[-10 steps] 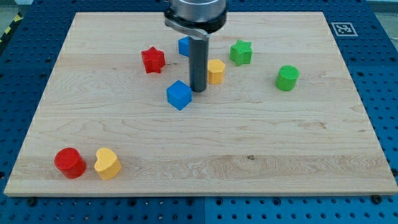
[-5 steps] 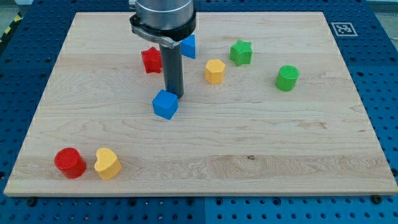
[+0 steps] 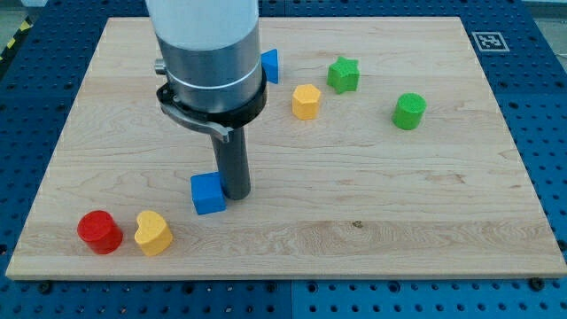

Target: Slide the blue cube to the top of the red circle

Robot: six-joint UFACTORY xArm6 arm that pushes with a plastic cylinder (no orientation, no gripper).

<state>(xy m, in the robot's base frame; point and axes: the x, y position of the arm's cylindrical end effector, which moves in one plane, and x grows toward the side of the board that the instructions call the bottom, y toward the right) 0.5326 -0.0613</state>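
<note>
- The arm carries no claw to open or close; it ends in a dark rod, and the tip point(image 3: 235, 192) rests on the wooden surface point(image 3: 372, 239), touching the blue cube point(image 3: 208, 193) on the cube's right side as the view shows it.
- The blue cube lies up and to the right of the red circle point(image 3: 98, 231), with a clear gap between them; the yellow heart point(image 3: 152, 233) sits just beside the red circle on its right, below and left of the cube.
- The step in hand appears to be the push itself: the cube is partway to its goal, not yet above the red circle.
- The next move calls for a push mainly leftward, so the cube ends directly above the red circle.
- The line should pass above the yellow heart to avoid knocking it.
- A second blue block point(image 3: 269, 65), a yellow block point(image 3: 306, 101), a green star point(image 3: 343, 74) and a green cylinder point(image 3: 408, 111) lie far up and right of the red circle, well clear of the work.
</note>
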